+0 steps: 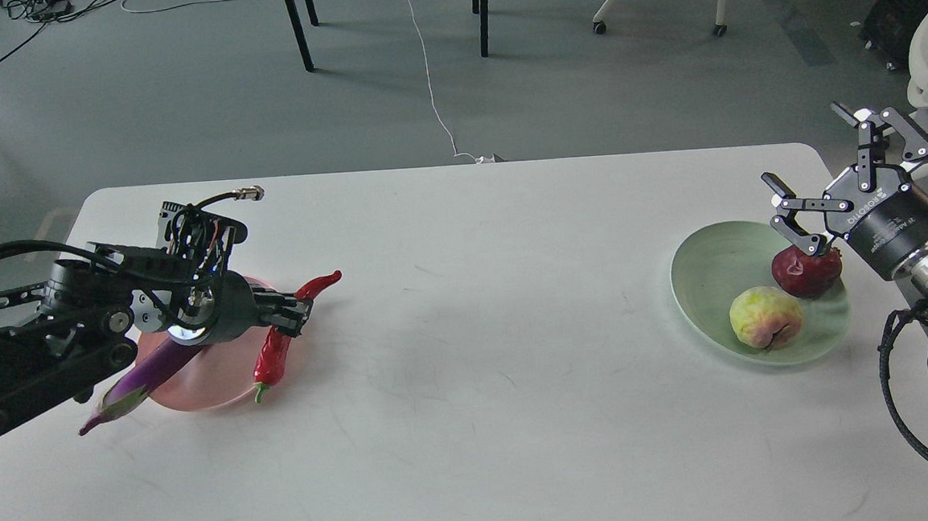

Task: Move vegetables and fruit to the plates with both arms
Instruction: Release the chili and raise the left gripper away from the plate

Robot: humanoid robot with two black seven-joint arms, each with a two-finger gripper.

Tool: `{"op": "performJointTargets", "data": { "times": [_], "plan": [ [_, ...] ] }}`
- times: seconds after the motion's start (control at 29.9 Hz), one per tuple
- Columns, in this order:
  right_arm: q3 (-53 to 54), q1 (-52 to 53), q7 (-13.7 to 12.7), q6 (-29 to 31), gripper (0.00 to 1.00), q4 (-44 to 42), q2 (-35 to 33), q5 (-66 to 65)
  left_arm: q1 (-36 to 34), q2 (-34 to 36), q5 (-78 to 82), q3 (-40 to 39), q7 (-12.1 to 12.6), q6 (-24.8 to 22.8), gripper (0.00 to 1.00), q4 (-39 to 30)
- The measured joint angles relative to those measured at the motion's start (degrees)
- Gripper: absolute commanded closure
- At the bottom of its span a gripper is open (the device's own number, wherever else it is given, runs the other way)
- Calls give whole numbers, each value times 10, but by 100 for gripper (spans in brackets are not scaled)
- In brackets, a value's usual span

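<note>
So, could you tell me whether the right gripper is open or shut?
Open: the right gripper has its fingers spread wide above the pomegranate, clamping nothing.

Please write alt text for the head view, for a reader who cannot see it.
On a white table, the left gripper is shut on a red chili pepper over a pink plate holding a purple eggplant. The right gripper, open, hovers by a green plate holding a pomegranate and a yellow-green fruit.

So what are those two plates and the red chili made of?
The pale pink round plate and pale mint green round plate look like thin matte plastic, slightly translucent. The curved shiny red chili pepper has a uniform gloss, so possibly plastic; real can't be ruled out.
</note>
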Motion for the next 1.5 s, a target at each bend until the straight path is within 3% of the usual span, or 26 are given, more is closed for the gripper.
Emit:
{"op": "performJointTargets", "data": {
  "times": [0.27,0.37,0.57,0.64,0.77,0.94,1.14,1.34,1.5],
  "plan": [
    [1,0,0,-1,1,0,0,-1,3,22,67,1,-38,0,82,21],
    [1,0,0,-2,1,0,0,-1,4,27,70,1,-43,0,73,26],
    [1,0,0,-2,1,0,0,-1,4,28,70,1,-44,0,24,28],
    [1,0,0,-2,1,0,0,-1,5,29,69,1,-45,0,0,28],
    [1,0,0,-2,1,0,-1,-1,1,36,69,-3,-50,0,0,28],
    [4,0,0,-2,1,0,-1,-2,-22,38,45,-58,-78,0,0,28],
    [11,5,0,-2,1,1,11,-2,-15,13,-175,-163,-102,5,0,26],
    [12,8,0,-4,1,1,31,-3,27,-23,-521,-181,-119,131,0,28],
    [11,27,0,-33,1,2,42,-3,97,-77,-592,-254,-164,222,0,47]
  ]
}}
